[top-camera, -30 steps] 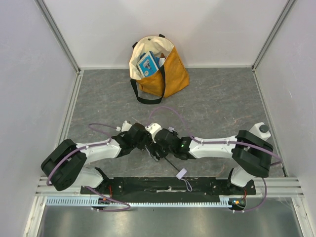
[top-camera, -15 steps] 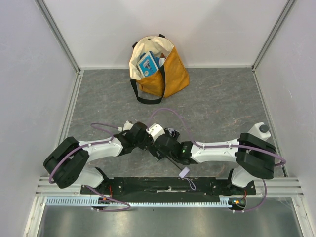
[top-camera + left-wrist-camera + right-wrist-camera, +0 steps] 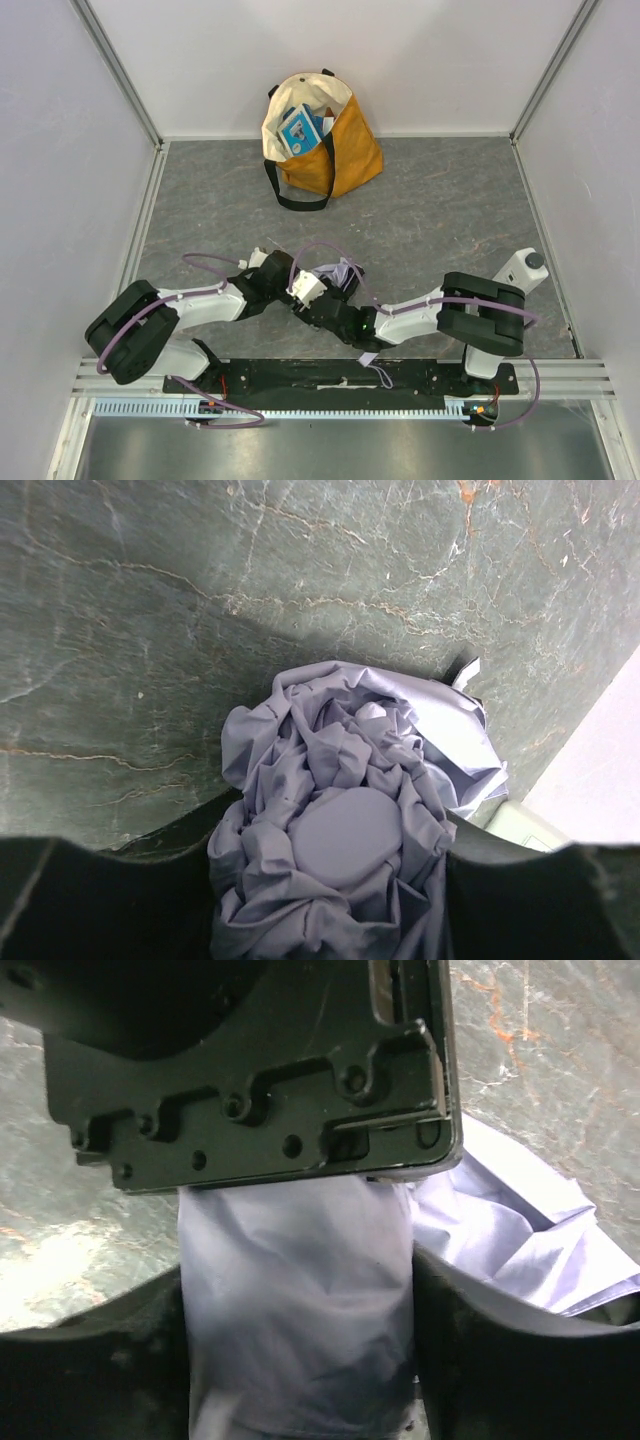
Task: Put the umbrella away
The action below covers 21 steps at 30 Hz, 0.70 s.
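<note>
I have the umbrella [image 3: 337, 272] at the near middle of the table [image 3: 450, 200], its long axis running from the bunched canopy back to the wrist strap [image 3: 372, 360] by the arm bases. The left tool [image 3: 330, 880] is half closed on the canopy end. The right tool [image 3: 300, 1360] stands wide with fabric filling its gap, and I cannot tell whether it grips. The tote bag [image 3: 335, 150] lies well beyond the canopy end, nearer the left tool.
</note>
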Available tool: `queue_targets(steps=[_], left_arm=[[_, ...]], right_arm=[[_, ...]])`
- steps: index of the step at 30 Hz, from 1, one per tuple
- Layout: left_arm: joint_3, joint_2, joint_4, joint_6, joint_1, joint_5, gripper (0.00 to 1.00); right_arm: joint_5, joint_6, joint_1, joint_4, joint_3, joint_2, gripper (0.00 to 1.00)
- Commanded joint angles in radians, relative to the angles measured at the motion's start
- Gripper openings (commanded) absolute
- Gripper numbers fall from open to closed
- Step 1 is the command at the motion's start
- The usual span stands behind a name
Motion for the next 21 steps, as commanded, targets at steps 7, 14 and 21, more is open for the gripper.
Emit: queue_targets(steps=[7, 14, 21], left_arm=[[-0.016, 0.041, -0.187, -0.018, -0.009, 0.019, 0.02], [-0.036, 0.015, -0.142, 0.004, -0.008, -0.016, 0.02], [-0.151, -0.131, 0.101, 0.131, 0.049, -0.012, 0.62]], right_arm=[[0.114, 0.086, 0.006, 0.014, -0.044, 0.034, 0.05], [-0.099, 0.199, -0.034, 0.108, -0.175, -0.004, 0.0], [-0.358, 0.279, -0.132, 0.204, -0.248, 0.006, 0.0]])
